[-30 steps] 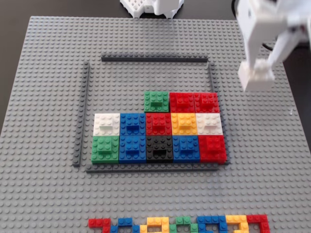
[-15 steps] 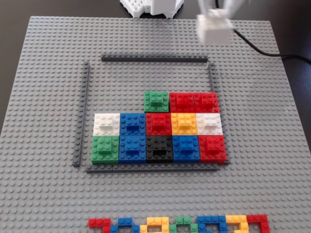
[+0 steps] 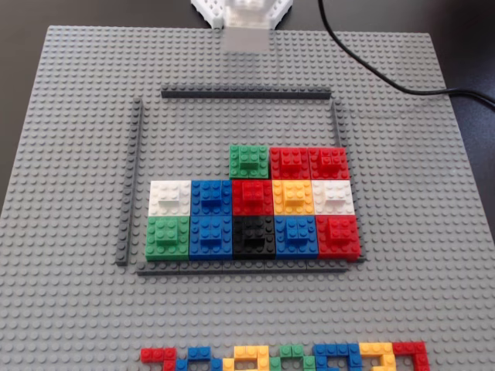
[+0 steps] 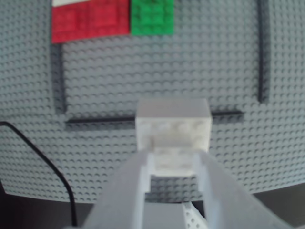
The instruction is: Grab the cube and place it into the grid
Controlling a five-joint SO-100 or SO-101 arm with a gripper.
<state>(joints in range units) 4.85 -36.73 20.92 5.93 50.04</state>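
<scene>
The cube [image 4: 174,123], a white square block, is clamped by its smaller top brick between my white fingers [image 4: 143,164] in the wrist view. My gripper [image 4: 174,160] is shut on it. In the fixed view the cube [image 3: 247,39] shows blurred above the far edge of the grey baseplate [image 3: 69,309], just beyond the top strip of the grid [image 3: 246,94]. The grid's dark grey outline holds rows of coloured blocks in its near half. Its far half is bare studs. In the wrist view the cube hangs over a grid strip [image 4: 95,120].
The white arm base [image 3: 244,9] sits past the baseplate's far edge. A black cable [image 3: 387,73] crosses the far right corner. A line of small multicoloured bricks [image 3: 286,357] lies along the near edge. Green [image 4: 151,16] and red [image 4: 90,21] blocks show ahead in the wrist view.
The held cube has swung from beside the grid's right side up and leftward to the far middle of the baseplate. The blocks in the grid have not moved.
</scene>
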